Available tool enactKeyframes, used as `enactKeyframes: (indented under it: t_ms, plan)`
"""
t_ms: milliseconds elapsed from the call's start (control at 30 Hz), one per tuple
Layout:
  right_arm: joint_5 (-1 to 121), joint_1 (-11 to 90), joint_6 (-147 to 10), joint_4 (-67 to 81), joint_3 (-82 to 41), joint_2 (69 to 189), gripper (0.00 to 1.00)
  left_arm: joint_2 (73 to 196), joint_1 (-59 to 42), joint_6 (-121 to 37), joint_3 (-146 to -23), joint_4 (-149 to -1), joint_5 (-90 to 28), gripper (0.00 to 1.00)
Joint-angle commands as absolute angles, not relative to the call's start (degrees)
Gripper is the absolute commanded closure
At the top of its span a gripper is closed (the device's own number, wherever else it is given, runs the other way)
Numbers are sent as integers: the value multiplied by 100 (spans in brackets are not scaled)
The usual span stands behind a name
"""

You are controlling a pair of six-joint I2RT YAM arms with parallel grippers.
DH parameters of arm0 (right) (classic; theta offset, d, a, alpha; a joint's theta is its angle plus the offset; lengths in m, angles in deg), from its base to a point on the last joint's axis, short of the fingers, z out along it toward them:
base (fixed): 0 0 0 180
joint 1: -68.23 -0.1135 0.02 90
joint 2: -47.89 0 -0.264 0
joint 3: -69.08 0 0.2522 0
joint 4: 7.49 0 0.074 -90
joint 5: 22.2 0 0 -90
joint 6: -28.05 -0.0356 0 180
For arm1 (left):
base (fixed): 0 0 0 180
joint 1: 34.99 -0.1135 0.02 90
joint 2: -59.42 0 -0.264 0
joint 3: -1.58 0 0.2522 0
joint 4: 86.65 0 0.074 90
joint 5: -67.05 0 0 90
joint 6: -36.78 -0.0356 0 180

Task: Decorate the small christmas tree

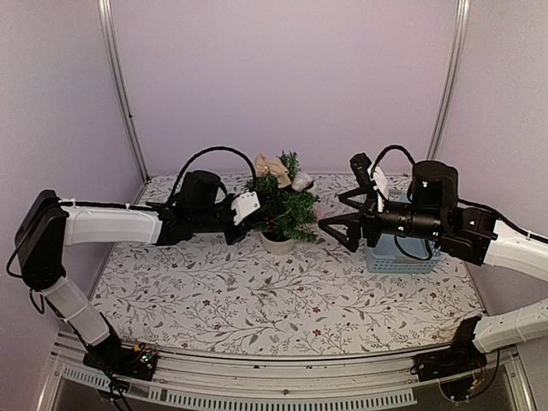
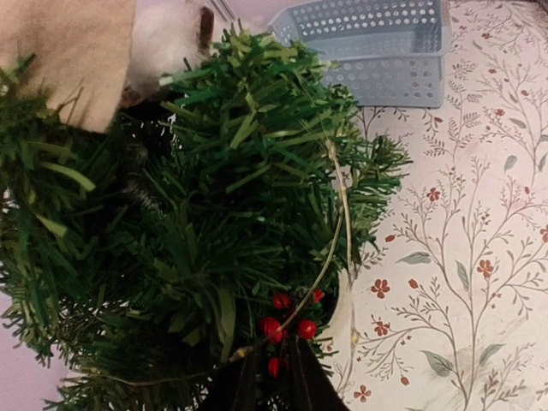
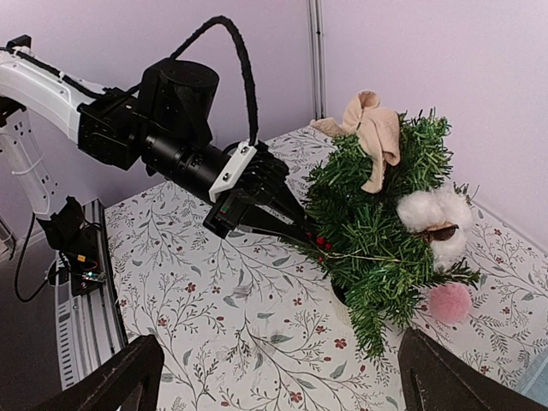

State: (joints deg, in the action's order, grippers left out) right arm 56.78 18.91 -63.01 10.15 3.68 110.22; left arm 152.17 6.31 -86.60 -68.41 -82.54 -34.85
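Observation:
The small christmas tree stands in its white pot at the middle back of the table. It carries a beige bow, a white cotton ornament and a pink pompom. My left gripper reaches into the tree's lower branches, slightly open and letting go of a red berry ornament whose thin gold loop runs up over a branch. The left gripper also shows in the right wrist view. My right gripper is open and empty, just right of the tree and apart from it.
A light blue perforated basket sits at the right under my right arm, and also shows in the left wrist view. The floral tablecloth covers the table. Metal frame posts stand at the back corners.

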Motion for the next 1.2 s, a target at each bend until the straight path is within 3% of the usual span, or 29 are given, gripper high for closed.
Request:
enactKeyframes:
  t_ms: [0,167,533,900,1000,1167]
  plan:
    - [5667,1935,-6274,1025,369,10989,1,14925,702,-8676,-6876,-8097,-3407,84]
    - [5630,1936,-6283,1022,338,11007,1,14762,702,-8697,-6773,-7993,-3348,78]
    - [5577,1930,-6286,1022,296,11027,1,14168,702,-8651,-6515,-7773,-3258,77]
    - [5712,1935,-6321,988,319,10978,1,12902,542,-8003,-6175,-7071,-2754,69]
    - [5743,1988,-6340,980,323,10970,1,12579,404,-7557,-6236,-6987,-2578,63]
    - [5553,2389,-6474,859,424,10998,1,12319,-14,-6595,-6464,-6891,-2550,44]
